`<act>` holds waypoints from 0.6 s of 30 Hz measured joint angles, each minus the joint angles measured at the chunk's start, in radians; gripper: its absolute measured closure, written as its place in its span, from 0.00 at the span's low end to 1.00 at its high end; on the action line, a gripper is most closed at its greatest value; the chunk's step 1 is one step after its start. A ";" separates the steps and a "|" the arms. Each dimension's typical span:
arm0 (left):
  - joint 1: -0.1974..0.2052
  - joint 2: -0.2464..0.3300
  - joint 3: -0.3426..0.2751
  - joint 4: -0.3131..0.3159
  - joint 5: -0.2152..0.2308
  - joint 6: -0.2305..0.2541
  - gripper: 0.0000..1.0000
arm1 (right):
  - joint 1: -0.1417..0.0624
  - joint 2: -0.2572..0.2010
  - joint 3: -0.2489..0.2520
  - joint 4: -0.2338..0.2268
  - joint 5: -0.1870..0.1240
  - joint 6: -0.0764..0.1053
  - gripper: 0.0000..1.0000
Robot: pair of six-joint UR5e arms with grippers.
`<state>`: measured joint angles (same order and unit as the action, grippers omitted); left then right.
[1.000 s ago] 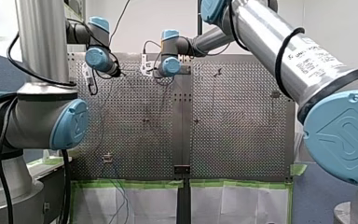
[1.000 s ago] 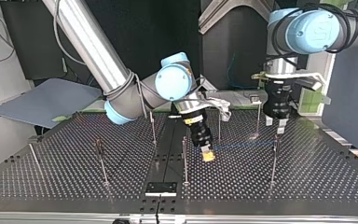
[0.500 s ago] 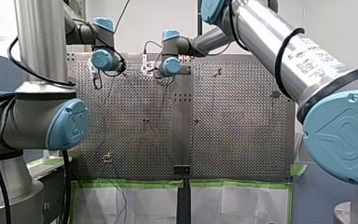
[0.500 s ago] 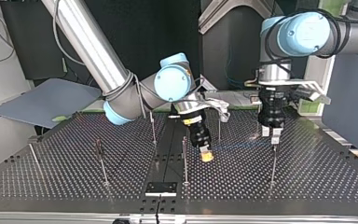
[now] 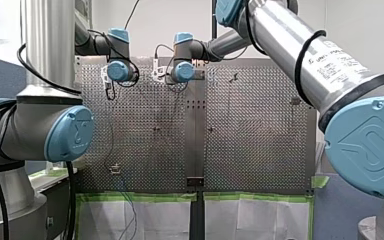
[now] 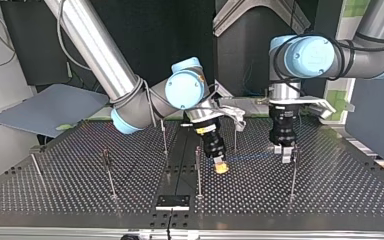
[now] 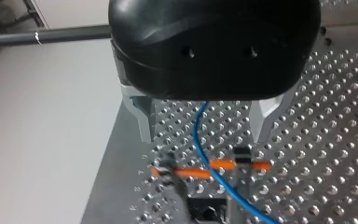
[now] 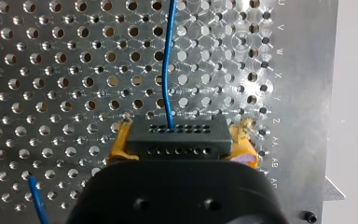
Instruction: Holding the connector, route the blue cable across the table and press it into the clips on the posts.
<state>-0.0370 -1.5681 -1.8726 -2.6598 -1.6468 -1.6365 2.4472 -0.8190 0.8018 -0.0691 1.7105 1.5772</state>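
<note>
Tension matters most now. My right gripper (image 6: 221,167) is clamped with yellow pads (image 8: 119,146) on the black connector (image 8: 176,135), low over the table (image 6: 80,190) near its middle. The blue cable (image 8: 168,70) runs from it between the parted fingers (image 7: 142,121) of my left gripper (image 7: 204,140). I judge the left should guide the cable level to the nearby post (image 6: 292,180), taut but not strained.
</note>
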 joint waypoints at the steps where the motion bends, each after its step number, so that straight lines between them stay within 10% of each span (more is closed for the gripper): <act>1: -0.002 -0.008 0.005 0.002 -0.004 0.001 0.01 | 0.000 0.000 0.000 0.000 0.000 0.000 1.00; 18: -0.009 -0.059 0.047 0.036 -0.023 -0.002 0.01 | -0.001 0.005 0.000 0.000 0.000 0.000 1.00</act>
<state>-0.0464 -1.6276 -1.8254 -2.6236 -1.6701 -1.6383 2.4458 -0.8143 0.8019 -0.0692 1.7105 1.5773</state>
